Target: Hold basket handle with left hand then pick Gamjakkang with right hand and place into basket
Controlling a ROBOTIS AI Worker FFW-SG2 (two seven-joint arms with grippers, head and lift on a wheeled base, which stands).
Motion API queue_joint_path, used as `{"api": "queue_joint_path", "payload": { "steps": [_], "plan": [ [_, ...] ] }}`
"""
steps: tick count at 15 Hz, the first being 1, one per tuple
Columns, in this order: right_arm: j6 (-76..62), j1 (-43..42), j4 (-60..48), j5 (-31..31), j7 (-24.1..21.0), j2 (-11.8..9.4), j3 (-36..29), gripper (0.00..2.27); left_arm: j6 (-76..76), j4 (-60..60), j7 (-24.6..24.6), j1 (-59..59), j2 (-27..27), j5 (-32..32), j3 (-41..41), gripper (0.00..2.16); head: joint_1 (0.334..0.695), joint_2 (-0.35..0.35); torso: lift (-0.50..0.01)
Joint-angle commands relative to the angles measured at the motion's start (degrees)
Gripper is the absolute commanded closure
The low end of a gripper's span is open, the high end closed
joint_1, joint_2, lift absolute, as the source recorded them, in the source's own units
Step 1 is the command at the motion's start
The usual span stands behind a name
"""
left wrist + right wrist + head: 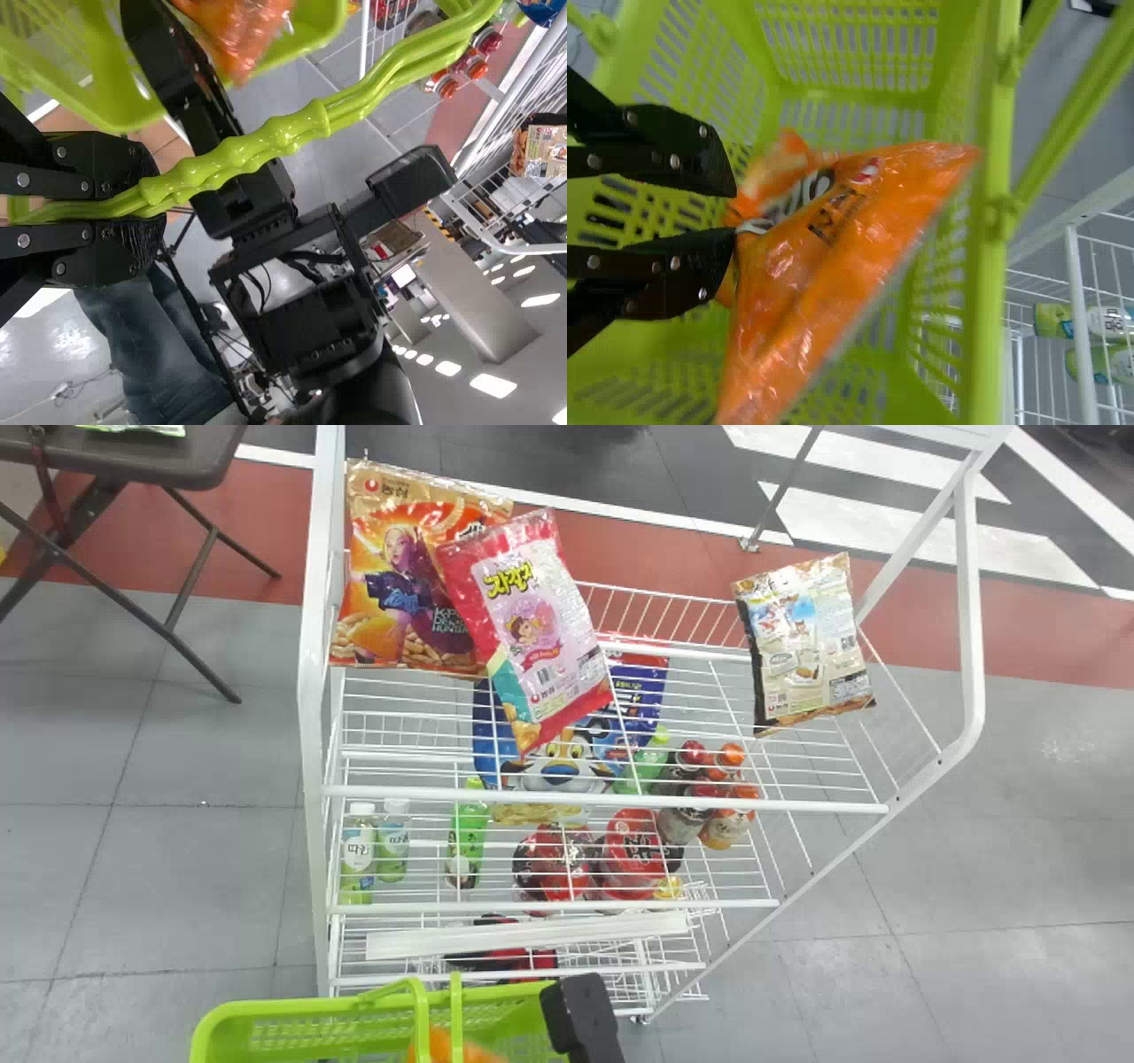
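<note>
In the head view, a dark part of my right gripper's arm [582, 1017] stands over the right end of the green basket [306, 1010], where an orange bag [461, 1049] shows inside. The right wrist view has my right gripper [737, 212] inside the basket [990, 292], its two fingers apart. Still between their tips lies the orange snack bag's near end, crumpled and low between the basket walls. My left gripper [158, 211] is closed around the basket's green handle [275, 137] in the left wrist view.
Beyond the basket stands a white wire rack [549, 795]. Its top carries an orange bag [407, 593], a pink bag [536, 624] and a brown-edged bag [802, 642]. Bottles [469, 833] and red packs [633, 855] sit lower. A dark table [133, 460] is at the far left.
</note>
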Motion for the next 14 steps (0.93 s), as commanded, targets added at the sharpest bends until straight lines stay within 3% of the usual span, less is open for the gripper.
{"api": "queue_joint_path", "payload": {
  "steps": [1,4,6,11,14],
  "plan": [
    [0.29,1.65,-5.43,0.55,-0.85,-0.19,-2.47,0.06,-0.06,0.06,0.02,0.0,-0.08,0.0,0.01,2.14,0.695,-0.35,-0.019],
    [-1.47,1.91,-10.44,-0.06,-3.31,-0.19,-6.43,0.06,-0.06,0.15,0.02,-0.09,-0.08,0.0,0.01,2.14,0.695,-0.35,-0.019],
    [-9.56,2.62,-13.25,-2.09,-3.31,-0.1,-9.07,0.06,-0.06,0.32,0.02,-0.09,-0.08,0.0,0.01,2.14,0.695,-0.35,-0.019],
    [-48.58,5.34,-12.19,-3.84,-3.22,2.18,-11.79,0.06,-0.76,0.94,0.2,-0.26,-0.17,0.0,-0.08,2.14,0.695,-0.35,-0.019],
    [-73.19,8.59,-6.74,0.2,-3.13,3.41,-10.12,0.07,-1.99,1.82,0.11,-0.7,-0.26,0.0,-0.34,2.14,0.695,-0.35,-0.019]
  ]
}}
